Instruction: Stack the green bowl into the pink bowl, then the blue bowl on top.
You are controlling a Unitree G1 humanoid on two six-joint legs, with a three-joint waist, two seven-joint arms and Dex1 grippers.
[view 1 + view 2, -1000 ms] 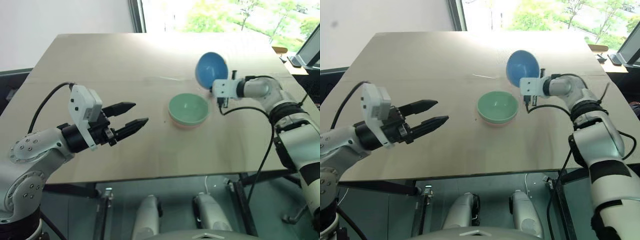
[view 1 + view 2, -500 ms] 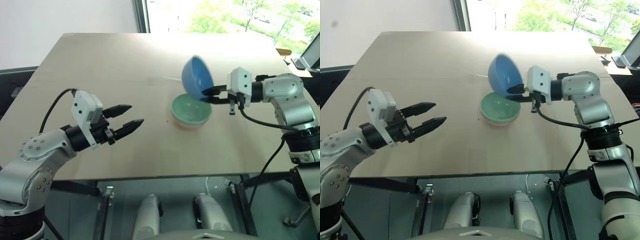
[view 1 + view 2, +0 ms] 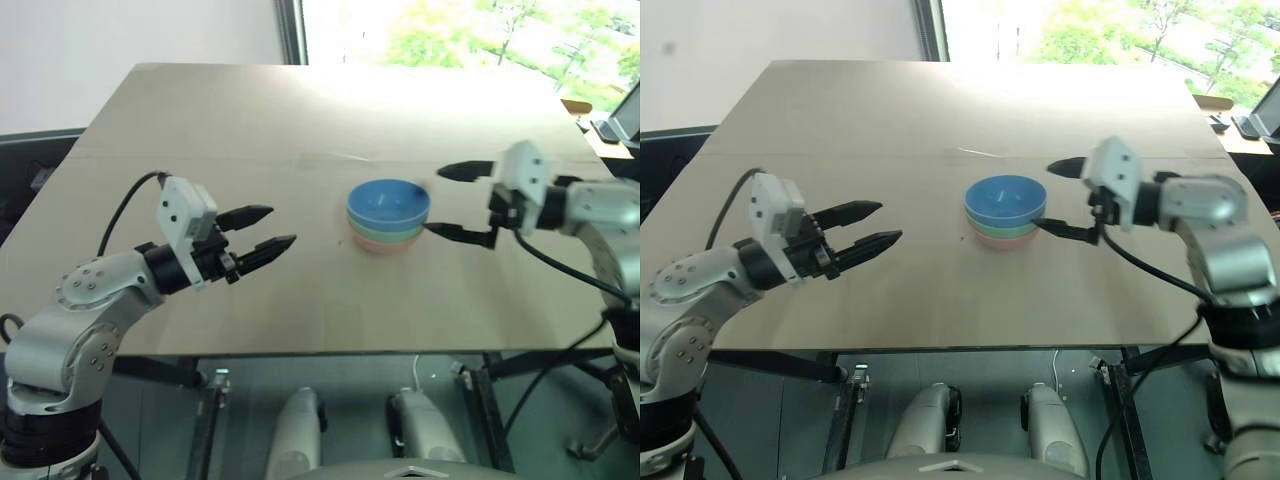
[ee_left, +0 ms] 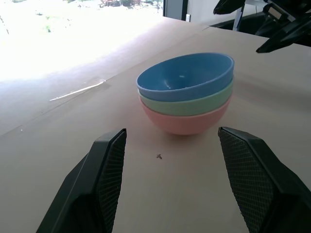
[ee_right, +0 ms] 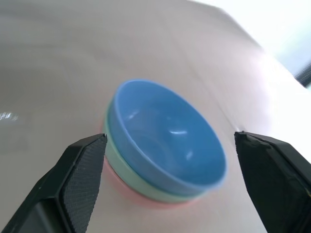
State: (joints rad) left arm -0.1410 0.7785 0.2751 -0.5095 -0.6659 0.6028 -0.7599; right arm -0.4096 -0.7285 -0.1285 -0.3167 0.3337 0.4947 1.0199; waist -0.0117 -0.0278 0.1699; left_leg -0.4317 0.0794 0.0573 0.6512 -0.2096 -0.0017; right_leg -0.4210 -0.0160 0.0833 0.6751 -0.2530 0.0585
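Blue bowl (image 3: 388, 201) sits on the green bowl (image 4: 187, 105) and pink bowl (image 4: 184, 121) mid-table, and our wide, empty right gripper (image 3: 452, 201) and left gripper (image 3: 262, 232) could bump them over.

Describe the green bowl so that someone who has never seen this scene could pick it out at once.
On the light wooden table, near its middle, stands one stack of three small round plastic bowls. The pale mint green bowl is the middle one, only its rim band showing. It sits inside the salmon pink bowl at the bottom and holds the bright blue bowl on top.
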